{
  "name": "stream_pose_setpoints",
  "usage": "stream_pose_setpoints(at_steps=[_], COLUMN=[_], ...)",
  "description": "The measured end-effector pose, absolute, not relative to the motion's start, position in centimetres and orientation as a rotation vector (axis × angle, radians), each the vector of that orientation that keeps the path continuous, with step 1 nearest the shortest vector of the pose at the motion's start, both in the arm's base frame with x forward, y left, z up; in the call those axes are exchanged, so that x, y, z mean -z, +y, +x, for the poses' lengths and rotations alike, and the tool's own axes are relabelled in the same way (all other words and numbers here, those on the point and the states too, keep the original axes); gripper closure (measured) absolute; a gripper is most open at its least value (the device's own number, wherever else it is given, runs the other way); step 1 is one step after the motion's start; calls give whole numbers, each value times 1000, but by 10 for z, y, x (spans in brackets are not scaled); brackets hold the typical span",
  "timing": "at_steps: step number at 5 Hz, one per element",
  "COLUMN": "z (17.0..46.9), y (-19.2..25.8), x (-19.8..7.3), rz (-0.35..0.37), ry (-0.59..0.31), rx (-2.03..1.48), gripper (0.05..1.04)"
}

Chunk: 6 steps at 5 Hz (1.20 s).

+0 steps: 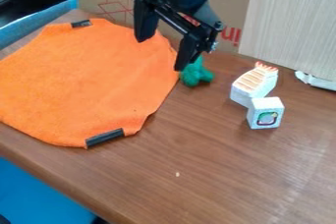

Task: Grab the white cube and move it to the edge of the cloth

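Bench: cube off the cloth, tool spread and empty.
Near strip, black, on the cloth's front edge; probably there to keep fabric flat, so a cube set beside it should sit level. Cube upright on the wood, patterned side facing front, just ahead of white striped toy; that closeness calls for a careful grip, or the toy gets nudged. Green toy farther back, near cloth's right edge. Tool hangs over that side, fingers parted, presumably to straddle cube next. Second strip at far edge, cardboard behind.
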State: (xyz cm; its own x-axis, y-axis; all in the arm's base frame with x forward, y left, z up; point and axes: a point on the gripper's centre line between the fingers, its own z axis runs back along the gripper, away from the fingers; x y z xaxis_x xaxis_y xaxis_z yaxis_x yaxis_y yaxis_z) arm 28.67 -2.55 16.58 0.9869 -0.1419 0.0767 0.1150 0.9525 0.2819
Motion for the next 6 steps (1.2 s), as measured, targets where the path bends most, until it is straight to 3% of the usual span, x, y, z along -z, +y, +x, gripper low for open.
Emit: stream_pose_setpoints(at_steps=[4,6], z=[328,347], y=[-57,-76], x=[-128,-113], rz=[247,94], ry=[-79,-138], rx=[210,413], gripper=[83,83])
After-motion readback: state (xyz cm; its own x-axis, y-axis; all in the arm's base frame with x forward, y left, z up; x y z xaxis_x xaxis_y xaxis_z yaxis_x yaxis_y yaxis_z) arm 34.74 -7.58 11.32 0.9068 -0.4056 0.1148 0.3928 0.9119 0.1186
